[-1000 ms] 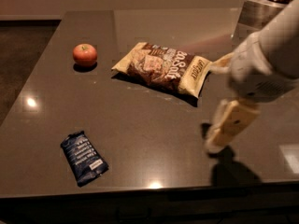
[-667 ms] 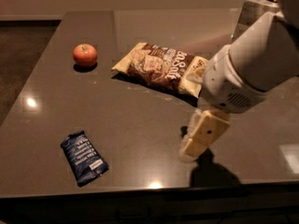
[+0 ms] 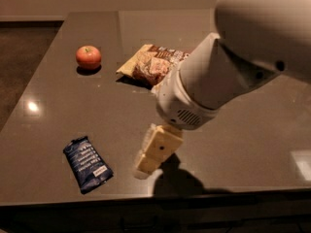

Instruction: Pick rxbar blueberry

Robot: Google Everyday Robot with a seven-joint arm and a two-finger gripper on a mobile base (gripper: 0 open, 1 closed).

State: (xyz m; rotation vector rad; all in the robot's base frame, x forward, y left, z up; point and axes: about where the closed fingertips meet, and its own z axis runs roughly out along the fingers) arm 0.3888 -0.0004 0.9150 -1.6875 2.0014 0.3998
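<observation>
Now the gripper (image 3: 145, 165) is travelling to the left over the table (image 3: 58, 106), and it is hanging low, near the front edge. One second ago it was standing far on the right side, below the right end of the chip bag (image 3: 148, 64). A little later it was already about halfway, and now it is sitting just beside the bar (image 3: 87, 164), on its right, with a narrow strip of bare table between them. They are not touching.

Whether the gripper is wide or narrow cannot be told from this view. It is showing only as one cream block pointing down and to the left. It is carrying nothing.

The bar is lying flat near the front left part of the table, a bit turned, exactly where it was lying in both earlier pictures, so nothing has disturbed it. The red fruit (image 3: 88, 57) at the back is also staying in its place. The big arm (image 3: 228, 67) is now filling the upper right of the view and is hiding the right part of the chip bag, which was fully visible before.

For the task this is probably meaning that the approach is nearly finished. The gripper is still needing a short move left, over the bar, and then the grasp itself.
</observation>
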